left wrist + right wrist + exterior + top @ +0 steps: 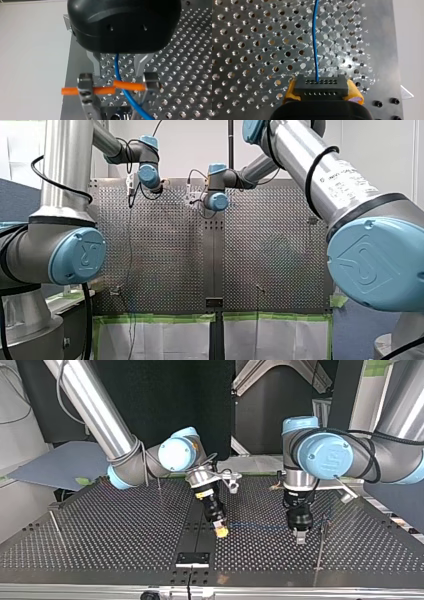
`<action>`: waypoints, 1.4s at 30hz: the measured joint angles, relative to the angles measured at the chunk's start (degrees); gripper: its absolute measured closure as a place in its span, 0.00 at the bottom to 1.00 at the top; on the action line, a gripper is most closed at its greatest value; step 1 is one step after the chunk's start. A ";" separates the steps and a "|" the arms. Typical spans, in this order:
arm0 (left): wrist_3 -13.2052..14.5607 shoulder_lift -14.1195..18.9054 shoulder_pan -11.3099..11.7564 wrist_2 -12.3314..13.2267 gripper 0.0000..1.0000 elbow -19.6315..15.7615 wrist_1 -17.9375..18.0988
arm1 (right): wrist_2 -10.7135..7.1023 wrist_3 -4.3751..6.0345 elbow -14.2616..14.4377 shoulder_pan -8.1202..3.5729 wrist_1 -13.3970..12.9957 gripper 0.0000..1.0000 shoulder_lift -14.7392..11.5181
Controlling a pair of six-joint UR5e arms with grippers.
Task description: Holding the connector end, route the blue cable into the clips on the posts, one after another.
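So far, the right gripper point(322, 93) squeezes the black connector point(320, 84) tight between its yellow pads point(355, 94). One blue cable point(314, 37) comes out of the connector and runs over to the left gripper point(300, 537). Its metal fingers point(96, 64) stand apart, with the cable loose between them. A bit farther from the connector stands one thin post point(320, 542). It is too hard to tell if the cable sits in its clip, so the job looks barely begun. Count: two grippers, one connector, one cable, and four posts in the top view.
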 joint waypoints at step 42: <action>0.65 -1.61 -1.91 -3.31 1.00 0.00 0.15 | 0.20 -2.02 0.00 0.06 4.09 1.00 -0.26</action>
